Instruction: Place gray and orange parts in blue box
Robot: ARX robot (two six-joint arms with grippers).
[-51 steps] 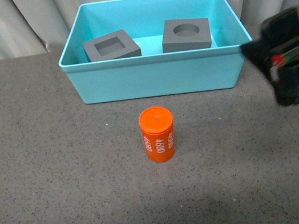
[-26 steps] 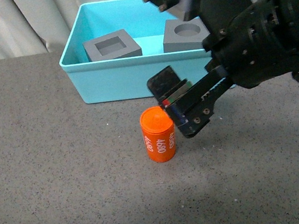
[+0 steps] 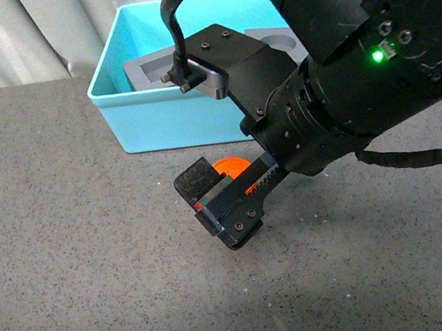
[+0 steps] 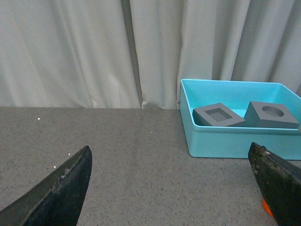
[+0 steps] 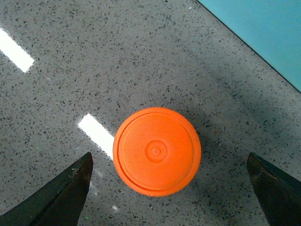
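Front view: right gripper (image 3: 222,208) hangs low over the counter (image 3: 64,245), just in front of the blue box (image 3: 162,120). It covers most of the orange cylinder (image 3: 229,164); only an orange sliver shows behind the jaws. Square-recess cube (image 3: 153,62) lies in the box. Round-recess cube is mostly hidden by the arm here.

Left wrist view: left gripper (image 4: 169,188) is well back from the box, jaws spread wide, nothing between them. Both gray cubes are in the box: square-recess cube (image 4: 218,115), round-recess cube (image 4: 273,115). So only the cylinder is left outside.

Right wrist view: looking straight down on the cylinder's lid (image 5: 156,151). It stands upright on the counter, roughly centred between the right jaws, which are wide and clear of it on both sides.

Step in hand, by my read: grasp the cylinder. Drop straight down so the jaws straddle the body below the lid. Close evenly on the middle so it doesn't tip or squirt out. Lift above the rim before crossing to the box.
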